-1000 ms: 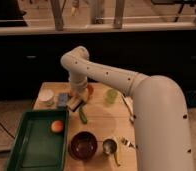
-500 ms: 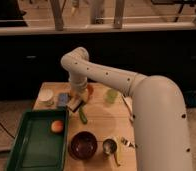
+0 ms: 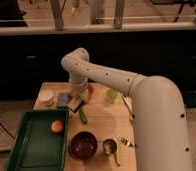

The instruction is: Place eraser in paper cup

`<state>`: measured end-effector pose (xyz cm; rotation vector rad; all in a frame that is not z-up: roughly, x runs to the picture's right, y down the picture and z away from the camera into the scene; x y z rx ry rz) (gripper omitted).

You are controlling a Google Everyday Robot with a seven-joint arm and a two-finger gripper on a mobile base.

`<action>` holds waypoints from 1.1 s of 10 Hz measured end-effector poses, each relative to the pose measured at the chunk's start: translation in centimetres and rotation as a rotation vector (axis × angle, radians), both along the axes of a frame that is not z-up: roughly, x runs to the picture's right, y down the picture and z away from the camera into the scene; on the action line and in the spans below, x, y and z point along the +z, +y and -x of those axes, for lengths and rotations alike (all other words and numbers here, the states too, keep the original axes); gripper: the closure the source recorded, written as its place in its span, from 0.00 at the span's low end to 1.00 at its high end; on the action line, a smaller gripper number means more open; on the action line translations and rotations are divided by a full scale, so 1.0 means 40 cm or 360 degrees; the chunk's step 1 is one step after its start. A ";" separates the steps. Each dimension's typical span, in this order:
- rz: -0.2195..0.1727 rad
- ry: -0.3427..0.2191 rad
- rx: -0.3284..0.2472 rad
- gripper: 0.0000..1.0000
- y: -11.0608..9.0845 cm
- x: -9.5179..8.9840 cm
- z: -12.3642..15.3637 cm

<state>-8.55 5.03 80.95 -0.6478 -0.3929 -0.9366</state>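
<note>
**Eraser at the gripper, paper cup off to the left**

Eraser [image 3: 75, 104]: is tilted, near the back-left area of the wooden table [image 3: 98, 122], right under the arm's end. Pale top, dark edge visible. Its left end looks just beside the flat blue block [image 3: 63, 100]; can't tell if they touch.

Gripper [image 3: 79, 98]: directly over / at the eraser, hanging down from the white arm [image 3: 116, 80] that reaches in from the right. Grip state: cannot tell, and whether it actually contacts the eraser is unclear too.

Paper cup [image 3: 46, 96]: white, upright, at the table's back-left corner, left of the blue block. Apart from the eraser, with the blue block between them. Inside looks pale; contents not discernible.

Around that:
- Small green item [image 3: 83, 116] lying on the table just in front of the eraser.
- Something red-orange [image 3: 90, 90] just right of the gripper, partly hidden by the arm.
- Translucent light-green cup [image 3: 111, 95] upright, further right, well clear of the eraser.
- Green tray [image 3: 26, 150] front-left, with an orange ball [image 3: 56, 126] in its back-right corner.
- Dark bowl [image 3: 83, 145] at the front, just right of the tray.
- Small shiny metal cup [image 3: 110, 146] right of the bowl.
</note>
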 end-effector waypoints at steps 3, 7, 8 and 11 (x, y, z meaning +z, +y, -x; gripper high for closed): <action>-0.0003 -0.0024 -0.0023 0.97 0.001 0.004 0.002; -0.0008 -0.0051 -0.0050 0.97 -0.005 0.013 0.006; -0.0010 -0.0063 -0.0062 0.97 -0.006 0.015 0.011; -0.0010 -0.0080 -0.0085 0.97 -0.005 0.020 0.008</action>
